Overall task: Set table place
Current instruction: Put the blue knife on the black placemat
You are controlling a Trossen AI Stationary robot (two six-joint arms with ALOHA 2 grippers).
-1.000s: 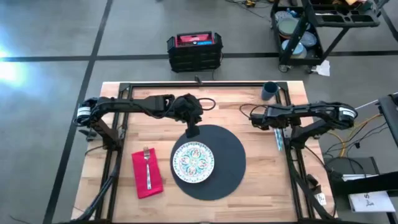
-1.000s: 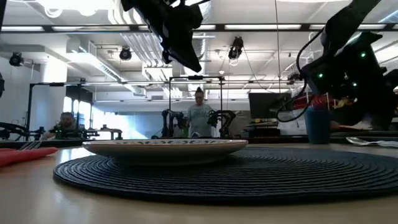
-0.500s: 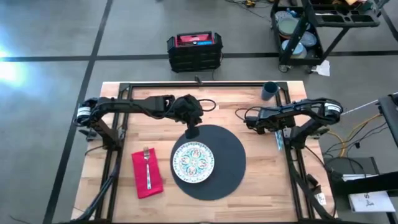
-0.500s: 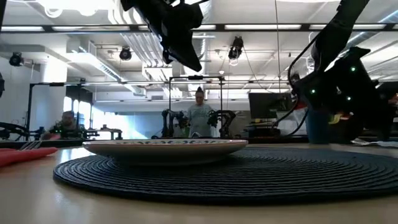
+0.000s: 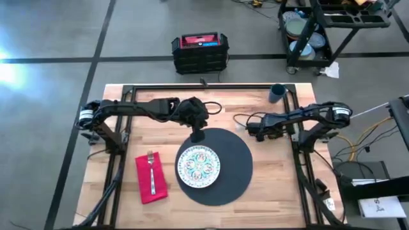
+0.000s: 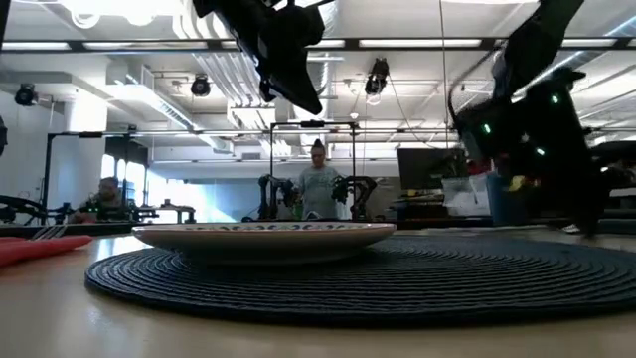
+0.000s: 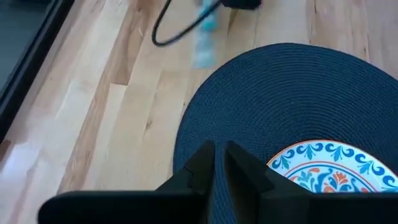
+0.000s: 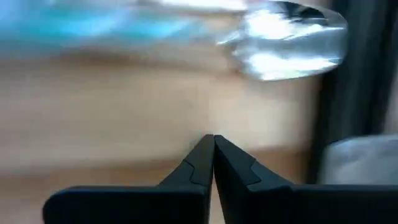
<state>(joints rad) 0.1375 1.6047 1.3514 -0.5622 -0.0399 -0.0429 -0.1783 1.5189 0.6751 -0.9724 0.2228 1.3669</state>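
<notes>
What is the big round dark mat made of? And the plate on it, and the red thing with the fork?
The round mat looks woven, perhaps cord or fibre: ribbed rings circle it, with a dull finish. The plate seems glazed ceramic, white with a painted colourful pattern, though the material is not certain. The red napkin looks like soft, matte cloth. The fork on it appears to be shiny silver metal.

**Four camera views of one table**

The whole table (image 5: 262,191) is seen straight down from high overhead. A level view across the round mat (image 6: 397,273) is given from tabletop height, close to the plate (image 6: 263,235), facing the room. The same mat and plate are shown close from the left wrist. Blurred wood is shown very near from the right wrist.
</notes>
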